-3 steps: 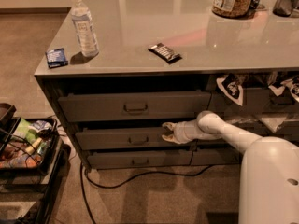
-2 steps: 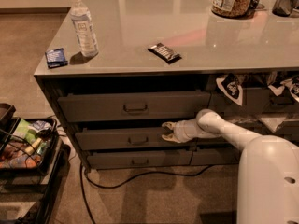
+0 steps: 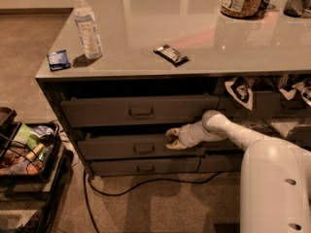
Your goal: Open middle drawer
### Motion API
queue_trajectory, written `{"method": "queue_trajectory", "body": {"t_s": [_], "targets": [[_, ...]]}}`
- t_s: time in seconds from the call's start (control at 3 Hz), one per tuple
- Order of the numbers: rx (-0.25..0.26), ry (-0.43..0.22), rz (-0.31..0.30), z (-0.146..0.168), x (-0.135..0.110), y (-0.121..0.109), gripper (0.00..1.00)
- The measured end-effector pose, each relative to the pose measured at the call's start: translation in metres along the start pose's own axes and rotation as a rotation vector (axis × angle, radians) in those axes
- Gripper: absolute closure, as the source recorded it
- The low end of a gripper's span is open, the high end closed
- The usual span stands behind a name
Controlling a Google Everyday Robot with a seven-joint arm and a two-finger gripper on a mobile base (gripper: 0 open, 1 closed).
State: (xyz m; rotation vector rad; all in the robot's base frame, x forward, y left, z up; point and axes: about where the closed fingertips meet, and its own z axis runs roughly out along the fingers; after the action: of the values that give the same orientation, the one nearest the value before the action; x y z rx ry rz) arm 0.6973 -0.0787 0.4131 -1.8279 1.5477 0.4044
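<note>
Item 1: the fingers (image 3: 169, 131) of the pale two-finger gripper (image 3: 171, 139) appear parted, with a dark gap between the upper and lower tip. They are not seen pinching anything. The gripper sits against the right part of the middle drawer (image 3: 116, 148), at its top edge and to the right of the small dark rectangular pull (image 3: 144, 148), which it does not touch.

Item 2: the middle drawer is the wide dark grey front of medium height, second from the top in the left bank under the tabletop (image 3: 194, 28). It appears to stand slightly proud of the cabinet, with a dark slot above it, and no interior shows. The taller dark grey top drawer (image 3: 141, 110) lies above it and the slim bottom drawer (image 3: 144, 167) below.

Item 3: the white jointed arm (image 3: 228, 130) reaches in from the right, from the robot's white body (image 3: 274, 188) in the near right corner.

Assessment: the step in hand is judged to be the pull itself, at an early stage, with contact made on the drawer's upper lip. The next move calls for a straight draw toward the near side, level with the runners. The off-centre contact could skew the drawer or let the tips slip off the edge.

Item 4: a black cable (image 3: 146, 184) lies on the floor just near the cabinet.
</note>
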Motion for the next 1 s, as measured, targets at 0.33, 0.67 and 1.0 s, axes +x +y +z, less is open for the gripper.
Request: {"method": "queue_trajectory", "body": {"t_s": [0.33, 0.67, 1.0], "targets": [[-0.058, -0.033, 0.027, 0.001, -0.013, 0.018, 0.71], [-0.058, -0.033, 0.027, -0.002, -0.014, 0.020, 0.70], [-0.093, -0.042, 0.033, -0.001, -0.022, 0.035, 0.71]]}}
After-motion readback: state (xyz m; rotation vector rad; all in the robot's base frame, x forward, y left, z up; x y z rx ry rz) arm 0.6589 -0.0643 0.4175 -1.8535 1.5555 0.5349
